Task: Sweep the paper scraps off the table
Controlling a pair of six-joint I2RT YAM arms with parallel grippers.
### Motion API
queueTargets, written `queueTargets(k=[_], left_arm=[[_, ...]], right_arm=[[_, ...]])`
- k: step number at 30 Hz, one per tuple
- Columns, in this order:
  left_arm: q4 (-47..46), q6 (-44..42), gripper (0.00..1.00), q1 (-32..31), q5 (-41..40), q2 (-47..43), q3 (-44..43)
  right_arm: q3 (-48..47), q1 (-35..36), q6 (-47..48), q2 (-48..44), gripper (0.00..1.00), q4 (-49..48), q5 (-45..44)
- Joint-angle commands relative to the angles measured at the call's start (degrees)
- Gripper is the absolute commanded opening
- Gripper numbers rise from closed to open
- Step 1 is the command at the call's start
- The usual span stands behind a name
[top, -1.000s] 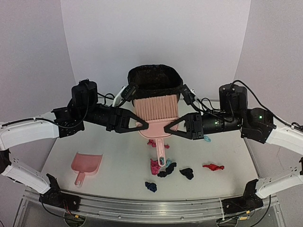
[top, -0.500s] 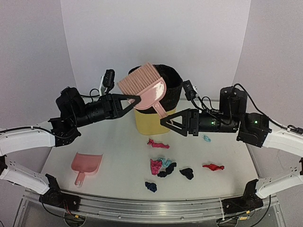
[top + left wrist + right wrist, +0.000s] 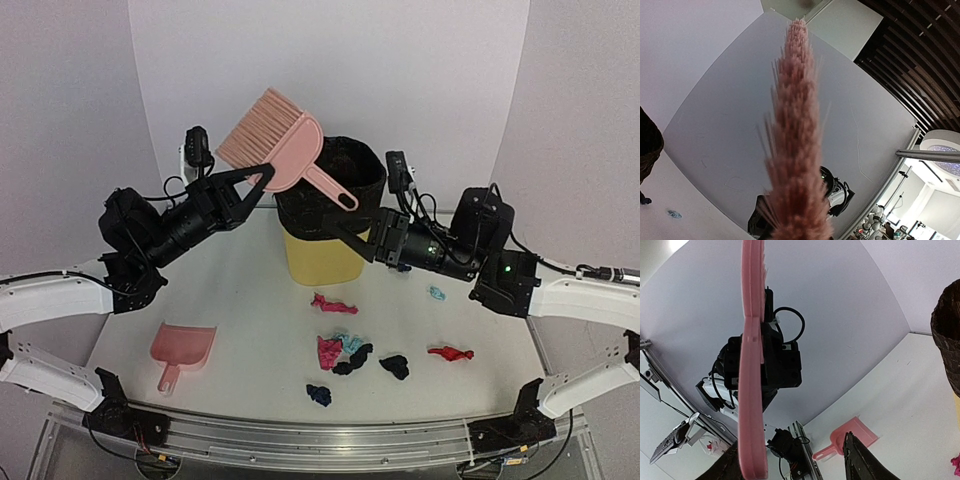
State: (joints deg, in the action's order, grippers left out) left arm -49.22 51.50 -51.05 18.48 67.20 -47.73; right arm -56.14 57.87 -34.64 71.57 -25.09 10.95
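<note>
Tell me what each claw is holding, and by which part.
Left claw grips the pink brush by its head, beside the bristle base; the handle sticks out free. Right claw is open and holds nothing.

**Scraps litter my table**

The white table (image 3: 250, 320) before me carries paper scraps (image 3: 328, 352) clustered at lower centre of the frame, a pink dustpan (image 3: 182, 348) at lower left and a yellow bin (image 3: 322, 258) at centre.
</note>
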Motion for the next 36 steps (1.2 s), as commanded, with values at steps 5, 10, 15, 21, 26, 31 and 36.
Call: queueTargets(k=[5, 10, 15, 21, 26, 31, 36], left_arm=[[-5.84, 1.53, 0.00, -0.02, -1.04, 0.30, 1.12], [-6.46, 1.70, 0.00, -0.03, -1.34, 0.59, 1.63], [-7.36, 1.68, 0.00, -0.02, -1.66, 0.57, 2.46], [-8.30, 1.36, 0.00, -0.02, -2.38, 0.00, 3.62], [-7.61, 0.67, 0.00, -0.02, -2.89, -1.00, 4.07], [-6.61, 0.39, 0.00, -0.02, -3.32, -1.73, 4.61], [-5.18, -0.31, 0.09, -0.02, -3.34, -2.74, 5.35]], right_arm=[[-1.02, 0.10, -3.93, 1.82, 0.58, -10.51, -4.88], [-1.09, 0.07, -5.30, 3.25, 0.49, -12.63, -6.87], [-1.48, 0.09, -7.13, 4.89, 0.44, -16.33, -6.48], [-2.13, 0.12, -8.97, 6.77, 0.39, -18.64, -6.64], [-2.05, 0.07, -9.76, 7.89, 0.33, -20.59, -6.95], [-2.28, 0.05, -10.22, 8.70, 0.20, -22.22, -7.06], [-2.07, 0.08, -10.08, 9.16, 0.00, -22.18, -7.37]])
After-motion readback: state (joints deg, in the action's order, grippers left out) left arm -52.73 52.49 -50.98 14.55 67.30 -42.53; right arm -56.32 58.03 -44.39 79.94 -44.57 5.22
